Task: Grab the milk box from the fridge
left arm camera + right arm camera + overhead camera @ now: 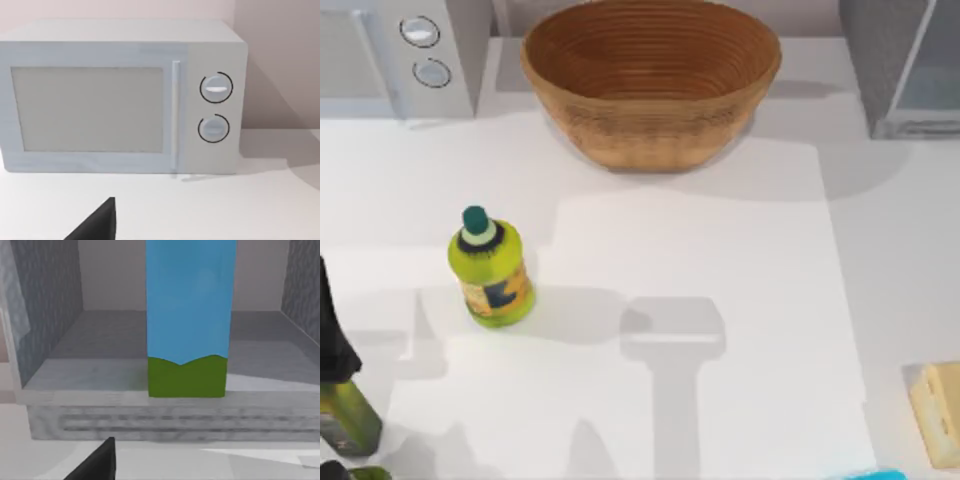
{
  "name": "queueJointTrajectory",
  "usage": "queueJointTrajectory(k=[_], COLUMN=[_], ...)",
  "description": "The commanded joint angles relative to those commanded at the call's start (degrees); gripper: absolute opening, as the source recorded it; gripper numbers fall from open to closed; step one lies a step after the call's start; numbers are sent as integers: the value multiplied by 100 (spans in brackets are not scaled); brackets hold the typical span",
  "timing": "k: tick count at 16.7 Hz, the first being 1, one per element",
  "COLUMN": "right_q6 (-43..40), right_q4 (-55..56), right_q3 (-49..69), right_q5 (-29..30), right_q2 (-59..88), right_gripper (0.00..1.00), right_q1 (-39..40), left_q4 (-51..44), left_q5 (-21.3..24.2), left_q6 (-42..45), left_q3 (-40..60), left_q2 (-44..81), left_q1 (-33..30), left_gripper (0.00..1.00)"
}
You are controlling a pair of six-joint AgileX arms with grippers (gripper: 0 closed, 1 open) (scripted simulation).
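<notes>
Right now you are at the approach step: the fridge [45, 385] stands open in front of your right claw [97, 462], and the milk box [190, 320] is not yet gripped. In the right wrist view the carton stands upright on the fridge's floor, near the front lip, straight ahead of the claw and a little to one side of the dark finger that pokes into the frame. Nothing lies between the claw and the carton's blue and green face. Whether that claw is released or clenched, you cannot tell from here, since a single finger edge is all there is to go by.

The next move, as I judge it, calls for bringing the right claw forward and level into the opening, spread wider than the carton, and centring on it before closing. Watch the fridge's side walls and the raised lip on the way in.

Your left claw [97, 222] sits parked facing the microwave [120, 97], well apart from the carton; its state cannot be told either. From above, the fridge [905, 65] sits at the tabletop's [720, 270] far right corner.
</notes>
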Motion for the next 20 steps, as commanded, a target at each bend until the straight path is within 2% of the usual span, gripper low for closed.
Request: queueJointTrajectory(k=[4, 12, 15, 20], right_q6=[-14, -20, -25, -24], right_q4=[-335, -1893, -2163, -2161], right_q3=[655, 3504, 3842, 3844], right_q5=[308, 1466, 1667, 1657], right_q2=[373, 1551, 1685, 1672], right_gripper=[100, 100, 100, 100], right_q1=[271, 1374, 1570, 1549], left_q4=[0, 0, 0, 0], left_q5=[0, 0, 0, 0], left_q6=[0, 0, 0, 0], left_q3=[0, 0, 0, 0], left_q2=[0, 0, 0, 0], left_q1=[0, 0, 0, 0], left_gripper=[100, 100, 100, 100])
